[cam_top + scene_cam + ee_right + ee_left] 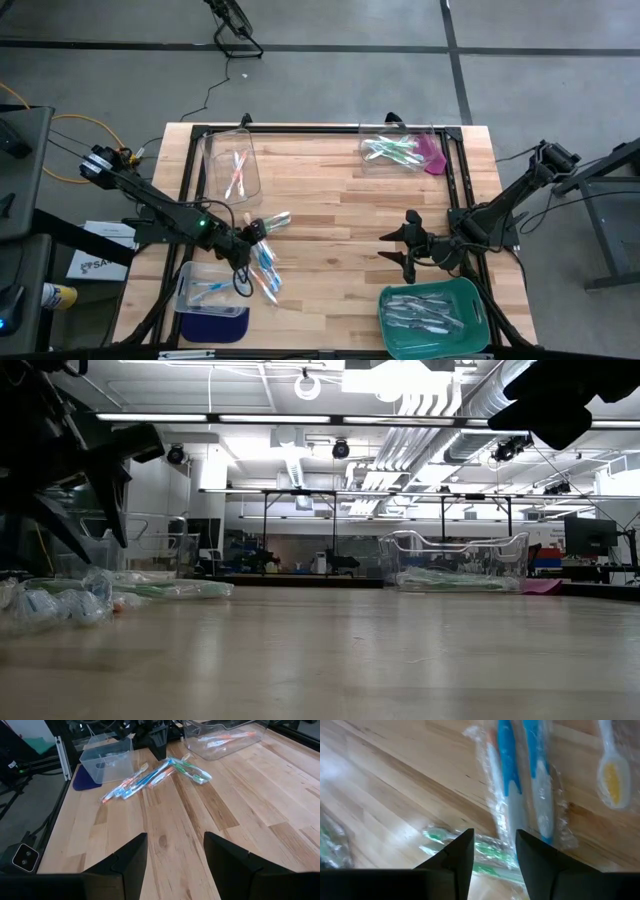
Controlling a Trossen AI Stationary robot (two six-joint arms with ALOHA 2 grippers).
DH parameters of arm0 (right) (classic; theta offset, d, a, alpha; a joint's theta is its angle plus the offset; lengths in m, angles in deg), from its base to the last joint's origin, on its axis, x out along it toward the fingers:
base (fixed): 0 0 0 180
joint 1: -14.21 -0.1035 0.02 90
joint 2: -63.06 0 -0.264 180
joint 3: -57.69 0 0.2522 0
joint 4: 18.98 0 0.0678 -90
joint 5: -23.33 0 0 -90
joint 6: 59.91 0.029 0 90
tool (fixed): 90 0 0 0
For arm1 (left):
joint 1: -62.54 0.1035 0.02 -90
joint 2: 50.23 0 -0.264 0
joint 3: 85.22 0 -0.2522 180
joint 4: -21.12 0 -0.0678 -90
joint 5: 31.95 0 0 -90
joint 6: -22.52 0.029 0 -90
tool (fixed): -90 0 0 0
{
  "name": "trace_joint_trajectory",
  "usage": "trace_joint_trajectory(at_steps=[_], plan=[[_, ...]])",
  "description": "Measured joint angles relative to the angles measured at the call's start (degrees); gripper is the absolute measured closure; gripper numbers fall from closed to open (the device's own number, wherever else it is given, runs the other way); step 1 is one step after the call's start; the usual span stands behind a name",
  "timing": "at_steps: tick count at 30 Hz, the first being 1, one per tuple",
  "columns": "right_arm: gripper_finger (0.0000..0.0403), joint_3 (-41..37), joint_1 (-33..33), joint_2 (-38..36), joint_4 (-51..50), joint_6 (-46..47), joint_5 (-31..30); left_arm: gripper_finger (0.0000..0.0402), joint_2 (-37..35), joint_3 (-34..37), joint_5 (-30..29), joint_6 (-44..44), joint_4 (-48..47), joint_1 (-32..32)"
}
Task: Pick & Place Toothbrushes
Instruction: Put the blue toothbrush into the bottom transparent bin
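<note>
**Left gripper over the toothbrush pile**

High view: left gripper (252,233) hovers at loose toothbrushes (266,262), beside bins for sorting. Left wrist view: fingers (457,855) parted, nothing held, straddling green brush (490,854). Right wrist view: right gripper (175,852) open, idle.

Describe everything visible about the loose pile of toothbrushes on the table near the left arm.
The loose pile of toothbrushes lies flat on the bare wooden table, beside a small clear bin. They look individually wrapped in crinkly clear film, with blue, orange and green handles, fanned and partly overlapping. The left gripper hangs just over the pile, jaws apart with nothing between them.
</note>
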Motion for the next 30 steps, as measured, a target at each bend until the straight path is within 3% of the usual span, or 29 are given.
trace_joint_trajectory(at_steps=[11,30], plan=[[0.0215,0.01,0.00,0.02,-0.35,0.00,0.00,0.0281,6.43,-0.02,-0.83,0.01,0.34,0.00],[0.0215,0.01,0.00,0.02,-0.44,0.17,0.02,0.0282,6.52,-0.02,-0.87,-4.22,0.19,0.00]])
